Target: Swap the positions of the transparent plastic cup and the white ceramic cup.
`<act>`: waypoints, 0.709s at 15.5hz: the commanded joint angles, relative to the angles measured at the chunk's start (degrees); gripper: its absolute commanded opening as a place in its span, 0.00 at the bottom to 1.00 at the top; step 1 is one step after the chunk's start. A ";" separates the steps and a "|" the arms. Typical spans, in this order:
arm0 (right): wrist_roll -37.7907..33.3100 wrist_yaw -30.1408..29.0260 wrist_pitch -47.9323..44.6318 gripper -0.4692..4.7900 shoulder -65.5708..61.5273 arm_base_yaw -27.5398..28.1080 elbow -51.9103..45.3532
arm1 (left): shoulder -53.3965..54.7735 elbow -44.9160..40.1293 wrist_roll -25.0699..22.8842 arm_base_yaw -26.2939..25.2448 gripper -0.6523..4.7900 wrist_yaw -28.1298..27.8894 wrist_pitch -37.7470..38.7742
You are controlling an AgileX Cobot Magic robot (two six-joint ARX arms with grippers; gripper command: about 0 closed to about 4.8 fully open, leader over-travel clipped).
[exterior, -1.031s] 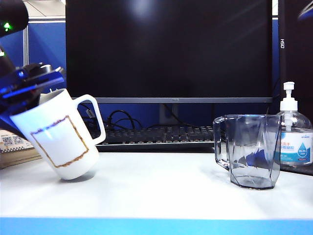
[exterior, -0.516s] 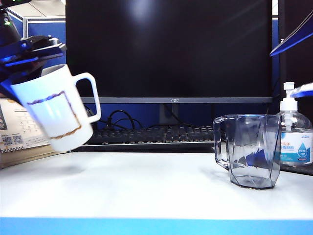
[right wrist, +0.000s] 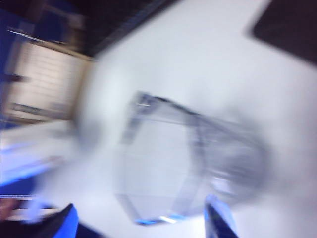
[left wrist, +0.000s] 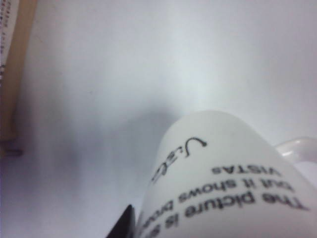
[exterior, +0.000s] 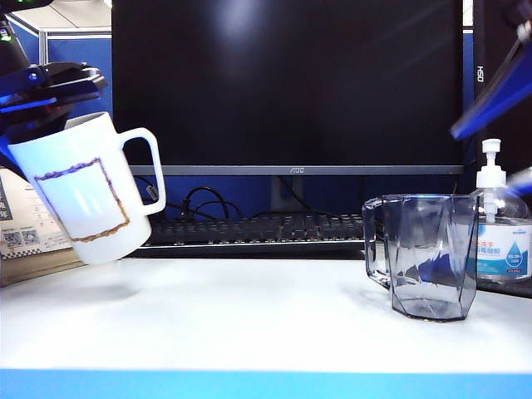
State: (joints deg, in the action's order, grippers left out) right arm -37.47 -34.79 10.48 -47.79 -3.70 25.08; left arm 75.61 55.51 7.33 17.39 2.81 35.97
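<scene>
The white ceramic cup (exterior: pixel 83 191) hangs tilted above the left side of the table, handle toward the middle, gold-brown outline facing me. My left gripper (exterior: pixel 46 87) is shut on its rim from above. In the left wrist view the cup (left wrist: pixel 223 178) fills the near corner beside one dark finger (left wrist: pixel 126 225). The transparent plastic cup (exterior: pixel 420 253) stands upright on the right of the table. My right gripper (exterior: pixel 505 137) hovers open above and just right of it. In the blurred right wrist view, that gripper (right wrist: pixel 143 220) has its blue fingers spread wide before the clear cup (right wrist: pixel 183 163).
A black monitor (exterior: pixel 287 83) and keyboard (exterior: pixel 266 229) stand behind the table (exterior: pixel 249 316). A clear pump bottle (exterior: pixel 503 237) with a blue label stands close behind the transparent cup. A printed card (exterior: pixel 25 224) leans at the far left. The table's blue front edge (exterior: pixel 266 384) runs along the near side.
The left gripper has lifted the white cup off the table and up a little, still tilted. The right gripper has come down into view at the upper right above the transparent cup.
</scene>
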 commanded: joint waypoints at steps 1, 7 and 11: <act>6.03 3.19 5.70 0.72 0.15 -0.07 2.12 | -0.57 0.61 -0.52 0.02 0.11 -0.48 -1.92; 5.99 5.18 2.58 0.71 -5.62 -0.52 3.04 | -0.57 0.61 -1.01 0.02 0.11 -0.48 -2.16; 5.99 5.29 0.17 0.71 -11.39 -1.60 3.67 | -0.57 0.61 -1.33 0.02 0.11 -0.46 -1.90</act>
State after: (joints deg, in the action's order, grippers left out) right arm -31.81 -29.56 12.05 -58.63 -5.30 28.01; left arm 75.61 55.51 6.00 17.39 1.93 35.81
